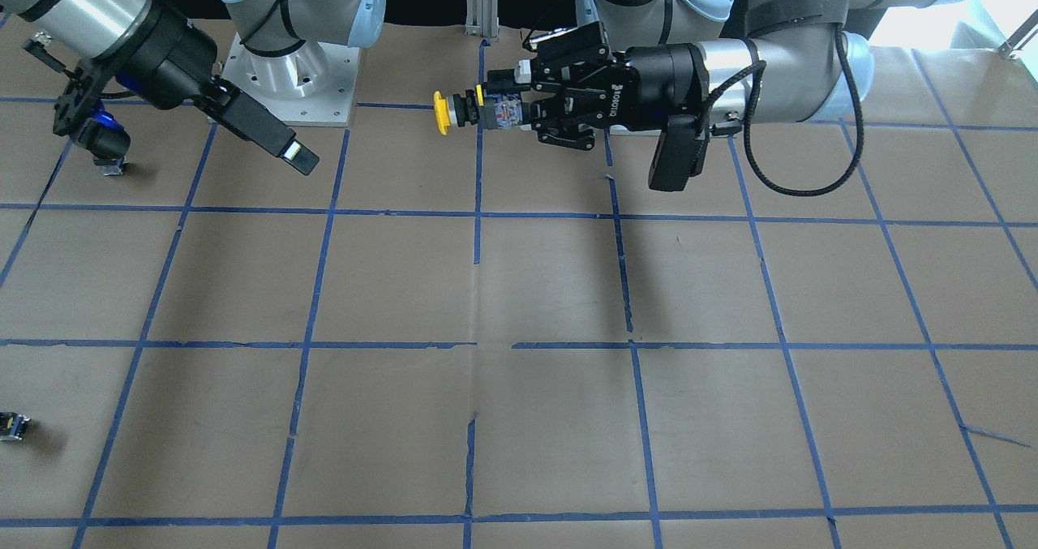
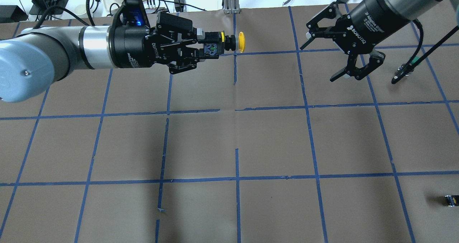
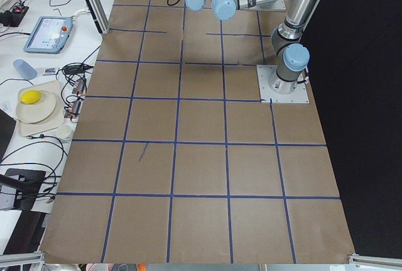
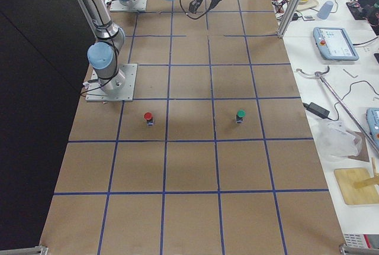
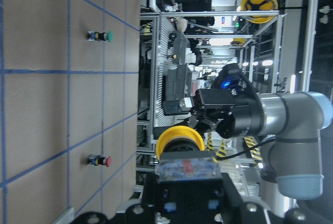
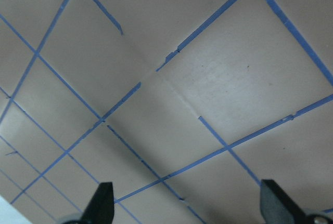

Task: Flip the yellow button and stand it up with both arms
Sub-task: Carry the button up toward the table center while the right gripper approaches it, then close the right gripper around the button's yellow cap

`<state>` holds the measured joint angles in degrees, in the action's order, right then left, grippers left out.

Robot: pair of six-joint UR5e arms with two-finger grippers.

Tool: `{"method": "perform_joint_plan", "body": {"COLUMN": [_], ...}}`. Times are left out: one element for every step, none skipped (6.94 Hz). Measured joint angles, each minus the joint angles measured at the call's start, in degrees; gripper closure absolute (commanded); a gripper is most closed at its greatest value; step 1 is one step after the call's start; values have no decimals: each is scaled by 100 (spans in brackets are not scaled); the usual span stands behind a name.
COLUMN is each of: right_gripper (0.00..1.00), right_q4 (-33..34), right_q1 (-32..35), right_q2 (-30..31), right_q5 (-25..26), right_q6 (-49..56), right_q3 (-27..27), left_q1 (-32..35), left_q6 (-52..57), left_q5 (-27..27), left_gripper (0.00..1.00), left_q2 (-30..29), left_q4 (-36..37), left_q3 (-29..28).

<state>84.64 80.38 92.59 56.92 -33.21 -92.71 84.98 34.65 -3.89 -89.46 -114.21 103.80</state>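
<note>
My left gripper [image 2: 207,47] is shut on the black-and-grey body of the yellow button [image 2: 241,42]. It holds the button level above the table's far middle, with the cap pointing toward the right arm. The button also shows in the front-facing view [image 1: 442,113] and in the left wrist view [image 5: 180,142]. My right gripper [image 2: 320,61] is wide open and empty. It hangs tilted over the table, well apart from the cap. In the right wrist view the right gripper [image 6: 190,206] has only brown table between its fingertips.
A red-capped button [image 4: 148,117] and a green-capped button [image 4: 240,115] stand on the table beyond the right arm's base. The red-capped button's body shows at the top view's right edge. A loose cable end [image 2: 404,71] hangs by the right gripper.
</note>
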Motion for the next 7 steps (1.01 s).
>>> {"method": "perform_joint_plan", "body": {"right_gripper": [0, 0, 0, 0, 0, 0, 0], "right_q4": [113, 308, 423, 467, 489, 507, 511], "right_q1": [-42, -43, -37, -6, 133, 344, 485], "right_q2": [10, 24, 55, 93, 119, 123, 123], "right_q5": [-541, -1005, -1377, -1577, -1645, -1639, -1570], "right_q6": [-532, -992, -1302, -1498, -1741, -2013, -2152], "right_q3": [-2, -6, -9, -25, -52, -70, -74], "left_q1": [172, 292, 352, 376, 384, 389, 393], "left_q6": [-7, -10, -11, -11, -11, -11, -11], "left_q5": [390, 697, 858, 922, 953, 987, 1026], "left_gripper": [82, 82, 82, 82, 82, 82, 82], "left_q2": [7, -17, -60, -80, -88, -97, -100], "left_q4": [-3, 1, 6, 6, 7, 9, 7], "left_q3": [79, 150, 189, 206, 214, 217, 217]}}
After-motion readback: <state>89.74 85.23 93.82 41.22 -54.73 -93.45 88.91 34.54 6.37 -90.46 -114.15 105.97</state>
